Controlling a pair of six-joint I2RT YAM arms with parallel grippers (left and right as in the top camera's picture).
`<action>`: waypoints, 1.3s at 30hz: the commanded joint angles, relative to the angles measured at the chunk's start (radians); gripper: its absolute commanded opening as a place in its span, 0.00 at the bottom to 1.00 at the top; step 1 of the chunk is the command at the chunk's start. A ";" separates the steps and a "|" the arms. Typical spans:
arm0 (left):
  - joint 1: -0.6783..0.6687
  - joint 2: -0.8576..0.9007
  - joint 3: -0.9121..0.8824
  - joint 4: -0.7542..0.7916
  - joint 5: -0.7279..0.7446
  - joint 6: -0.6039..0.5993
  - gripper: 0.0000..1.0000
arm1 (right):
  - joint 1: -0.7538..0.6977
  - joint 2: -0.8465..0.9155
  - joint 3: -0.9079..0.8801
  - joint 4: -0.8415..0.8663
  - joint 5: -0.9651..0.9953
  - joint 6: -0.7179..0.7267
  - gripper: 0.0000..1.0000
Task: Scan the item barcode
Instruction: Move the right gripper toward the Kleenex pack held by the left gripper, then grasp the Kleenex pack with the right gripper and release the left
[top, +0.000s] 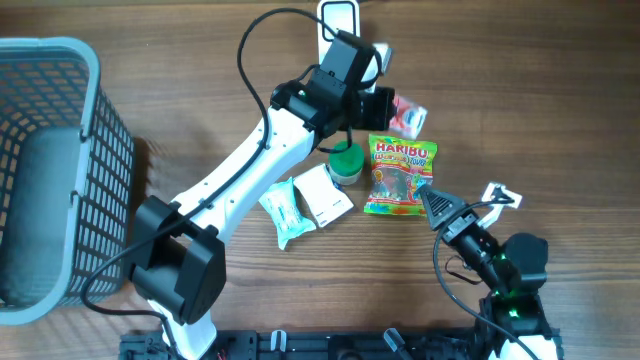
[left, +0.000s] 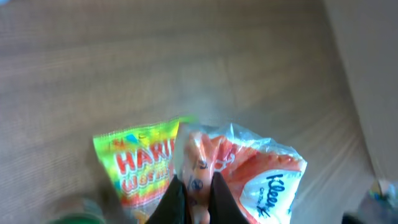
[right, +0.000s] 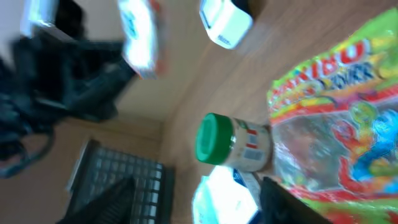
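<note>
Orange-and-white plastic Kleenex tissue pack (left: 255, 171) is clamped by one end in the left gripper (left: 198, 198), which is reached far across the wooden table (top: 200, 80) and held above it. The right gripper (top: 432, 200) is held low, jaws apart, beside the yellow Haribo sweet bag (top: 398, 178).

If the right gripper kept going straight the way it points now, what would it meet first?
Most likely not the Haribo bag, which lies below the right gripper's nearly level path; the green-lidded jar sits beyond. Its height is unclear.

Glossy plastic candy bag (top: 399, 177) — matt wood table (top: 200, 80).
</note>
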 joint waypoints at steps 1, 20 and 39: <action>0.007 0.012 -0.001 -0.084 0.045 0.086 0.04 | 0.001 -0.004 -0.001 0.072 0.010 0.043 0.74; -0.106 0.012 -0.001 -0.198 0.075 0.086 0.04 | 0.001 0.155 -0.001 0.238 0.029 0.081 0.61; -0.106 0.012 -0.001 -0.208 0.076 0.085 0.04 | 0.002 0.505 0.010 0.557 0.020 0.150 0.27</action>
